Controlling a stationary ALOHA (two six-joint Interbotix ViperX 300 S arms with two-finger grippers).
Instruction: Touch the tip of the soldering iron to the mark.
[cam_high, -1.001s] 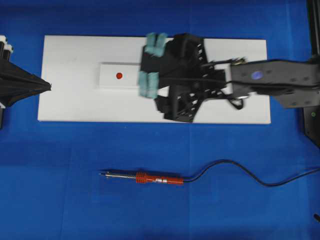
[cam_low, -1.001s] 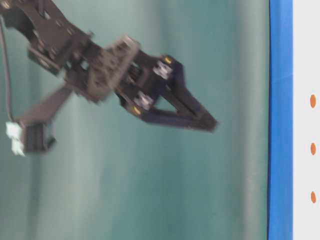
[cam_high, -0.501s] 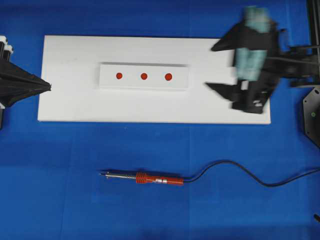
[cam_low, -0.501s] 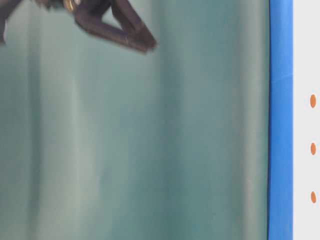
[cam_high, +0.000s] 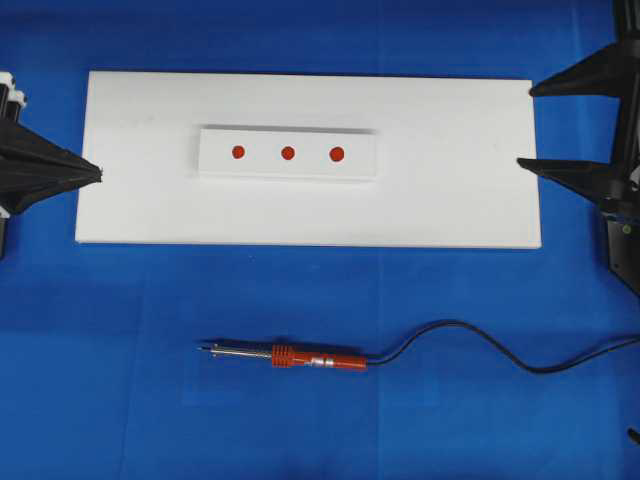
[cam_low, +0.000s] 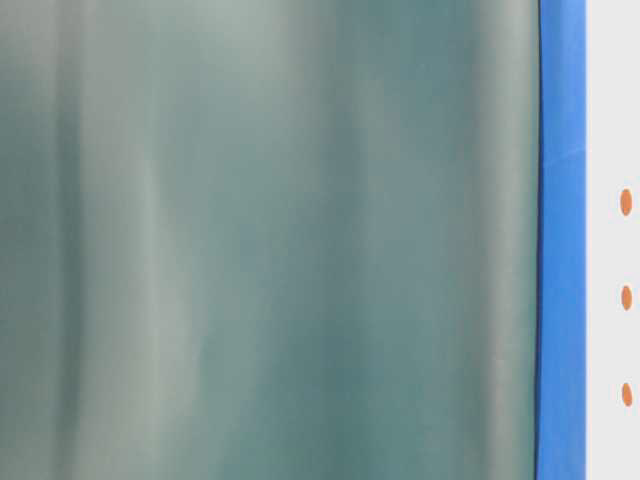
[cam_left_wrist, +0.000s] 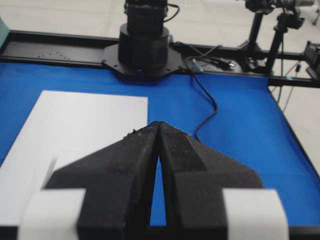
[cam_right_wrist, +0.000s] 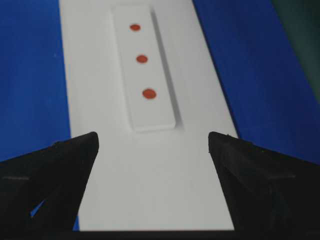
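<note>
From my station I see the soldering iron (cam_high: 300, 356) lying flat on the blue table cover (cam_high: 120, 380), well in front of the white board (cam_high: 450, 200) and touched by neither arm. Its dark tip points toward the left of the overhead view, the red-orange handle sits to the right of the thin shaft, and the black cord (cam_high: 470, 335) snakes off to the right edge.

On the board rests a raised white strip (cam_high: 360, 160) carrying three red marks (cam_high: 288, 153) in a row.

The right gripper (cam_high: 565, 125) sits at the right end of the board, its two black fingers spread wide apart with nothing between them; its wrist view looks along the strip through that gap. The left gripper (cam_high: 98, 174) sits at the left end of the board, its fingers pressed together to a point and holding nothing.

The table-level view gives me little: a blurred greenish backdrop, a blue band and what I take to be the three marks at the far right edge.
</note>
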